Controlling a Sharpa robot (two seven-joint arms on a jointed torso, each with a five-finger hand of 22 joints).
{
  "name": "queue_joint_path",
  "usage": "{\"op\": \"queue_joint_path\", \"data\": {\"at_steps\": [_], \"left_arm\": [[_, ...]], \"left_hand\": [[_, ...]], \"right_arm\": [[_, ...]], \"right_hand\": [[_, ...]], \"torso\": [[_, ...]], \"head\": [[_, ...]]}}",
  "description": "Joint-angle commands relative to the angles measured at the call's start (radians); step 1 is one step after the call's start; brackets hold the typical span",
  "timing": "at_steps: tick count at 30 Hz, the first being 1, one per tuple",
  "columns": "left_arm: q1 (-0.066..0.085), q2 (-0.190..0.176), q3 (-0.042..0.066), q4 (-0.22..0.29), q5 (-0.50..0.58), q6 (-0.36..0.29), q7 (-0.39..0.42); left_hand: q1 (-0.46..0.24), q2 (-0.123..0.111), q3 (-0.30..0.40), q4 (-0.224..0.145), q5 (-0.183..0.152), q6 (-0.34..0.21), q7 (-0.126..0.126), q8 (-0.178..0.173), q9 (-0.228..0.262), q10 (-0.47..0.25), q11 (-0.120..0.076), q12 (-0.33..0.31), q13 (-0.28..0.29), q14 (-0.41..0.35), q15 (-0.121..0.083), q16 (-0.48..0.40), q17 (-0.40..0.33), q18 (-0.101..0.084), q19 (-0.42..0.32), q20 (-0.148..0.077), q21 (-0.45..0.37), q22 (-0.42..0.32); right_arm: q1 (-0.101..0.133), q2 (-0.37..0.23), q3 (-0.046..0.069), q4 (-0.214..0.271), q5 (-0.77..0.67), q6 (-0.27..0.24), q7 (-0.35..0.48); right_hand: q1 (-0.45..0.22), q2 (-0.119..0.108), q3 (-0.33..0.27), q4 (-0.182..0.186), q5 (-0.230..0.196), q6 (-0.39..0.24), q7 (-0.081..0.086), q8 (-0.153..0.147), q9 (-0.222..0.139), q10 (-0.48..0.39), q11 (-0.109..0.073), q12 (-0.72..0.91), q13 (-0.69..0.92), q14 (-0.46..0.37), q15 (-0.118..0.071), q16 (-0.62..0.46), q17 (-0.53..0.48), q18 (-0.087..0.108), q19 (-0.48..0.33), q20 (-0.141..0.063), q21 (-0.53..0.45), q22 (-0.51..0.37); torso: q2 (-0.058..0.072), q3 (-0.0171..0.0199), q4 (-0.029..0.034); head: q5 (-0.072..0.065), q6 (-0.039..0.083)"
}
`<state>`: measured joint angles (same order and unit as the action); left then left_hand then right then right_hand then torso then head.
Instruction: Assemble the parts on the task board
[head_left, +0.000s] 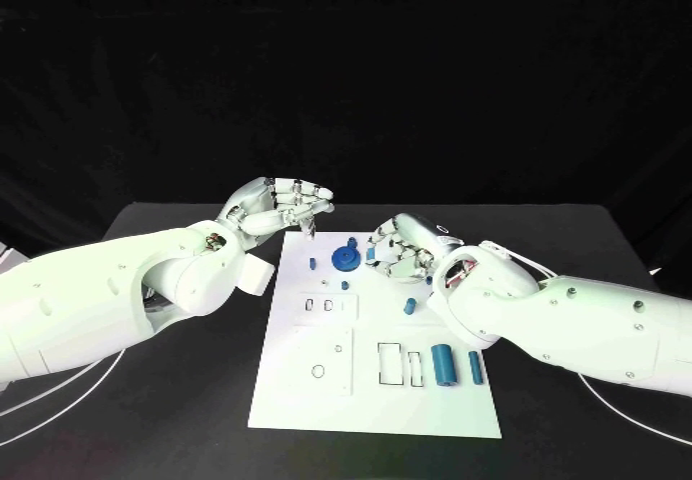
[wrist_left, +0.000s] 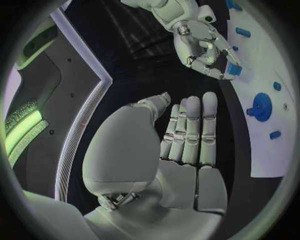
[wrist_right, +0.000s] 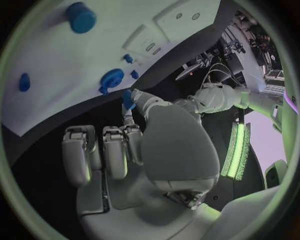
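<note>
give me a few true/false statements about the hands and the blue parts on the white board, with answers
1. The right hand pinches a small blue part in its fingertips. True.
2. The left hand rests flat on the task board. False: it is raised by the board's far left corner, and the left wrist view shows nothing in its palm.
3. A blue gear-shaped part sits near the far end of the board. True.
4. The two blue cylinders stand at the board's far left corner. False: they lie side by side at the near right, beside a rectangular outline.
5. Both hands are over the near end of the board. False: both are at its far end.
</note>
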<state>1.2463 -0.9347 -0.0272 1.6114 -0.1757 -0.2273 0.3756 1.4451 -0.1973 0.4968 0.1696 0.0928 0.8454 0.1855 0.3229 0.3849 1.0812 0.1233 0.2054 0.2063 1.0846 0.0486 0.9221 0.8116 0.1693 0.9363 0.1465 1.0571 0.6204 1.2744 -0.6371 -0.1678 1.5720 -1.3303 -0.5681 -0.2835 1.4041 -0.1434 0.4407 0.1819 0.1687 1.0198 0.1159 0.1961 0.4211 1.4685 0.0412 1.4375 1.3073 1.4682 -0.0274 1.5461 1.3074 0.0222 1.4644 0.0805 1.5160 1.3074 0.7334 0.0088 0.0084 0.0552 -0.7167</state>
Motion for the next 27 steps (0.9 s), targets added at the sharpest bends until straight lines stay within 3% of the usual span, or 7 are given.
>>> {"op": "queue_joint_path", "data": {"at_steps": [1, 9, 14, 21, 27], "left_arm": [[0.0, 0.003, 0.0, 0.002, -0.002, 0.012, 0.003], [0.0, 0.004, 0.0, 0.001, -0.003, 0.009, 0.002], [0.0, 0.004, 0.0, 0.001, -0.004, 0.01, 0.002], [0.0, 0.004, 0.0, 0.001, -0.004, 0.012, 0.001], [0.0, 0.006, 0.0, -0.001, -0.004, 0.015, 0.0]], "left_hand": [[-0.006, 0.004, 0.007, 0.0, -0.004, -0.003, -0.001, -0.001, 0.002, -0.006, -0.003, 0.007, 0.002, -0.005, 0.002, -0.005, -0.001, 0.009, -0.007, 0.002, 0.004, 0.001], [-0.006, 0.004, 0.007, 0.0, -0.004, -0.003, -0.001, -0.001, 0.002, -0.006, -0.003, 0.007, 0.002, -0.005, 0.002, -0.005, -0.001, 0.009, -0.007, 0.002, 0.004, 0.001], [-0.006, 0.004, 0.007, 0.0, -0.004, -0.003, -0.001, -0.001, 0.002, -0.006, -0.003, 0.007, 0.002, -0.005, 0.002, -0.005, -0.001, 0.009, -0.007, 0.002, 0.004, 0.001], [-0.006, 0.004, 0.007, 0.0, -0.004, -0.003, -0.001, -0.001, 0.002, -0.006, -0.003, 0.007, 0.002, -0.005, 0.002, -0.005, -0.001, 0.009, -0.007, 0.002, 0.004, 0.001], [-0.006, 0.004, 0.007, 0.0, -0.004, -0.003, -0.001, -0.001, 0.002, -0.006, -0.003, 0.007, 0.002, -0.005, 0.002, -0.005, -0.001, 0.009, -0.007, 0.002, 0.004, 0.001]], "right_arm": [[-0.014, 0.027, -0.004, 0.002, -0.062, 0.042, -0.077], [-0.043, 0.084, -0.009, -0.021, -0.085, 0.059, -0.104], [-0.055, 0.1, -0.01, -0.024, -0.103, 0.075, -0.111], [-0.067, 0.119, -0.012, -0.022, -0.137, 0.097, -0.121], [-0.075, 0.134, -0.013, -0.024, -0.166, 0.106, -0.137]], "right_hand": [[-0.006, 0.008, 0.007, 0.0, 0.003, 0.004, -0.002, 0.017, 0.018, -0.003, -0.008, -0.001, 0.131, 0.088, -0.008, 0.0, 0.197, -0.007, 0.075, -0.008, 0.001, 0.224], [-0.034, -0.005, 0.005, 0.006, 0.001, 0.004, -0.005, 0.028, 0.024, -0.006, -0.009, -0.007, 0.126, 0.087, -0.008, -0.003, 0.192, -0.005, 0.07, -0.008, -0.008, 0.218], [-0.043, -0.012, 0.003, 0.008, -0.004, 0.005, -0.006, 0.034, 0.027, -0.007, -0.011, -0.008, 0.126, 0.086, -0.009, -0.003, 0.191, -0.005, 0.07, -0.009, -0.009, 0.217], [-0.053, -0.018, 0.001, 0.01, -0.009, 0.004, -0.007, 0.039, 0.03, -0.007, -0.012, -0.009, 0.126, 0.087, -0.01, -0.003, 0.191, -0.005, 0.07, -0.01, -0.01, 0.217], [-0.062, -0.023, -0.001, 0.013, -0.014, 0.001, -0.007, 0.041, 0.031, -0.007, -0.012, -0.01, 0.125, 0.087, -0.011, -0.003, 0.191, -0.005, 0.07, -0.01, -0.011, 0.217]], "torso": [[0.001, 0.0004, -0.0001], [0.001, 0.0008, -0.0002], [0.001, 0.001, 0.0009], [0.001, 0.0013, -0.0023], [0.002, 0.0017, 0.0]], "head": [[0.007, -0.004], [0.011, -0.011], [0.011, -0.014], [0.016, -0.019], [0.016, -0.024]]}}
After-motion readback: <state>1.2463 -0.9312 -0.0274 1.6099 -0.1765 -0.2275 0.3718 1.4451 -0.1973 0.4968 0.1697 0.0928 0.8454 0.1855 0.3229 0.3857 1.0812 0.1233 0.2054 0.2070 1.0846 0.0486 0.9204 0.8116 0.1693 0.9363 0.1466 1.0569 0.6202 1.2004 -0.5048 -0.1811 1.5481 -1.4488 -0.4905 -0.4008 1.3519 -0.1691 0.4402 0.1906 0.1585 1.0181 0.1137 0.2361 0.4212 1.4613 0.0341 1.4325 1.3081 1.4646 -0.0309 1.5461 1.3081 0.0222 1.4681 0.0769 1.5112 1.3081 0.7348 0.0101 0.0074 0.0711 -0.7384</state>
